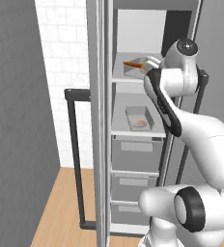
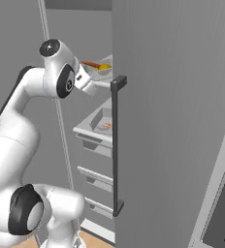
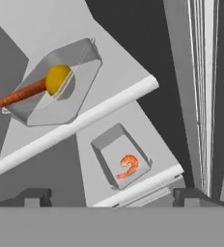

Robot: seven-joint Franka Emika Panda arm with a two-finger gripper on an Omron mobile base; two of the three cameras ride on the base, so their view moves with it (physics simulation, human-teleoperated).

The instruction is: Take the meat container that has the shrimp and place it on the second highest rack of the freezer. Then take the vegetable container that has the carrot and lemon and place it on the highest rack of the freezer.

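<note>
the two-finger gripper [image 3: 112, 195] is wide apart, holding nothing. backing out, it might bump the clear tub with carrot and lemon [image 3: 53, 87] off the upper pale shelf [image 3: 75, 126].

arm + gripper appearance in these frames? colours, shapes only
Glossy white rounded arm segments with black joint rings and a black band along one link. Round dark grey cap with a pale centre dot on the upper joint. The gripper has two small, blocky dark grey fingertips. No cables visible.

No legible text, label, brand, number or sign appears on any surface: the freezer [image 1: 133, 159], the vegetable container [image 3: 56, 87] and the meat container [image 3: 121, 161] are all unmarked.
</note>
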